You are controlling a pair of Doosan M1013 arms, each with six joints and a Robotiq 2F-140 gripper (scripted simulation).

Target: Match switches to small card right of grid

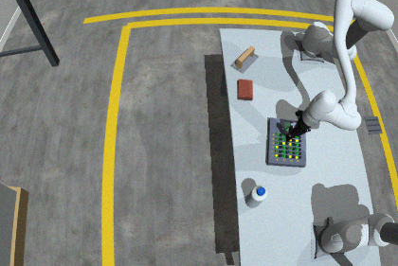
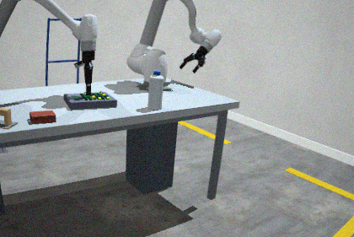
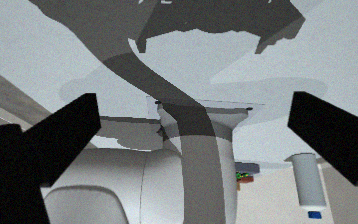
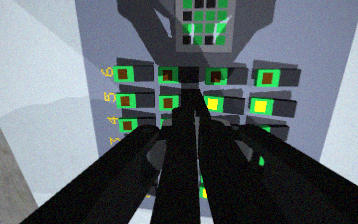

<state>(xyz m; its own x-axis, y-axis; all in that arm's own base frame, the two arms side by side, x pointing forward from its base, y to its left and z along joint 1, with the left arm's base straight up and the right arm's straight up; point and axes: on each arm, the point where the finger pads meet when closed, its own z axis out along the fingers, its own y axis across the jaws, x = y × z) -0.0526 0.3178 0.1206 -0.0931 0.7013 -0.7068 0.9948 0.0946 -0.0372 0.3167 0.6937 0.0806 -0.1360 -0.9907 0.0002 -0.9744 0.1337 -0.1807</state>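
Across the table in the top view, we have the switch box in mid-table, right gripper over it, several lamps glowing yellow: the job looks unfinished!

Over to the exterior view: the right gripper points straight down at the switches, while the left gripper hangs well off to the side.

Left wrist view now, fingers spread wide with nothing between them.

Right wrist view: fingers pressed together, holding nothing. All four lamps by the 6 are dark, green halves up; by the 5, two dark, two lit. The card is cut off at the top and lower switches are hidden, so no exact count of what's left; those lit ones need checking against it.
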